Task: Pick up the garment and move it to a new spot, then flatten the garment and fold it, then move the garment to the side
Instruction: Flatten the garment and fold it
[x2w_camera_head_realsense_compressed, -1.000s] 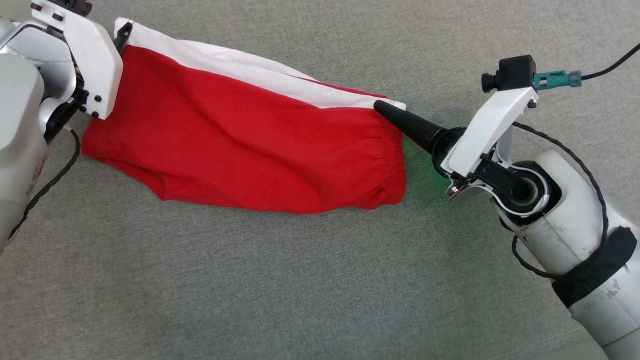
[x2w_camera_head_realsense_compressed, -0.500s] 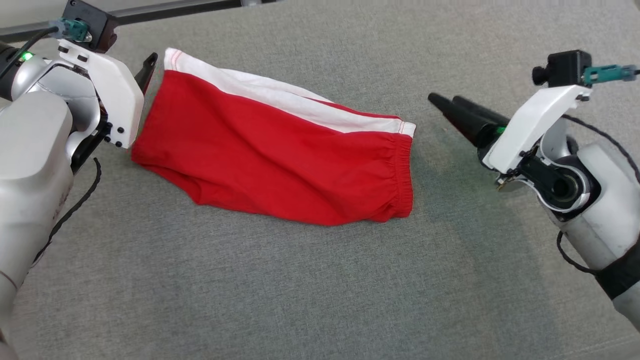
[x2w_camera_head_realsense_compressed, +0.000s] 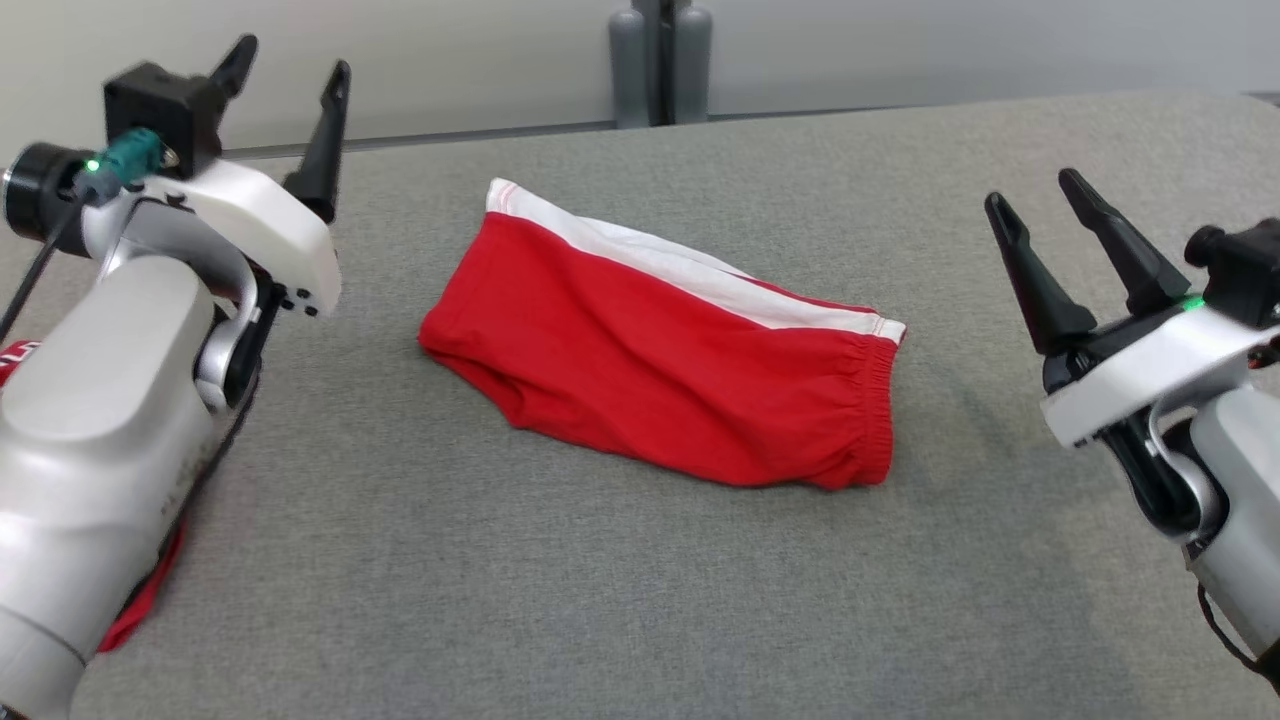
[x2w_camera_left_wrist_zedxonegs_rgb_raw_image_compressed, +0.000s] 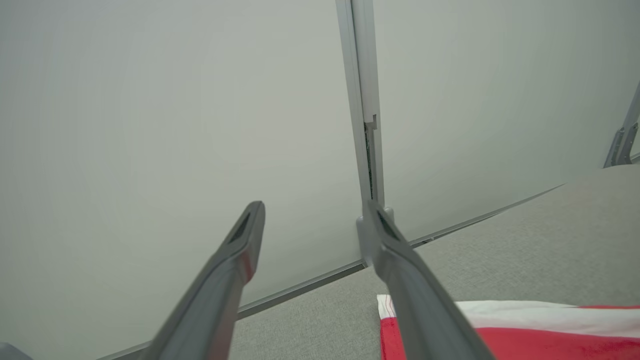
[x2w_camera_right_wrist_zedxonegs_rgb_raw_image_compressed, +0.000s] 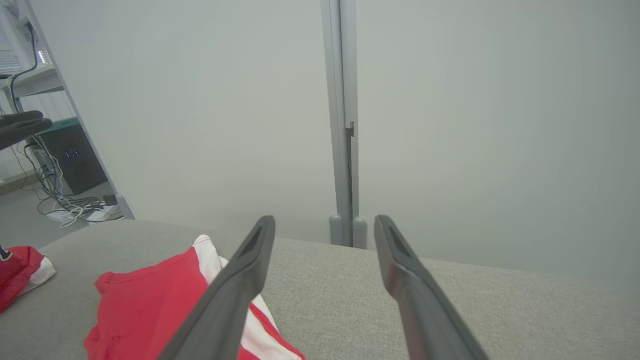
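1. Table (x2w_camera_head_realsense_compressed: 600, 620), covered in grey woven fabric, spreads across the near ground of the head view; a second red and white cloth (x2w_camera_head_realsense_compressed: 140, 600) shows at its lower left, partly hidden behind the left arm (x2w_camera_head_realsense_compressed: 100, 430).
2. Left jaws stand wide apart and hold nothing; their dark fingers (x2w_camera_head_realsense_compressed: 322, 130) point up and away, raised off the table to the left of the garment and well apart from it.
3. Right jaws are likewise wide apart and empty; the right arm (x2w_camera_head_realsense_compressed: 1230, 450) rises from the lower right, and its fingers (x2w_camera_head_realsense_compressed: 1030, 280) hang in the air to the right of the garment, clear of it.
4. Garment (x2w_camera_head_realsense_compressed: 650, 370), a pair of red shorts, lies on the middle of the table between the two arms, touched by neither; it lies fairly flat in one long shape, slanting from far left to near right; a white band runs along its far edge; a gathered elastic waistband forms its right end; soft creases cross the red cloth.
5. The left wrist view catches the garment's (x2w_camera_left_wrist_zedxonegs_rgb_raw_image_compressed: 525, 330) white-edged corner at the lower right; the right wrist view has the garment (x2w_camera_right_wrist_zedxonegs_rgb_raw_image_compressed: 140, 305) at the lower left.
6. Beyond the table's far edge stands a pale grey wall (x2w_camera_head_realsense_compressed: 900, 50) with a grey post (x2w_camera_head_realsense_compressed: 660, 60).
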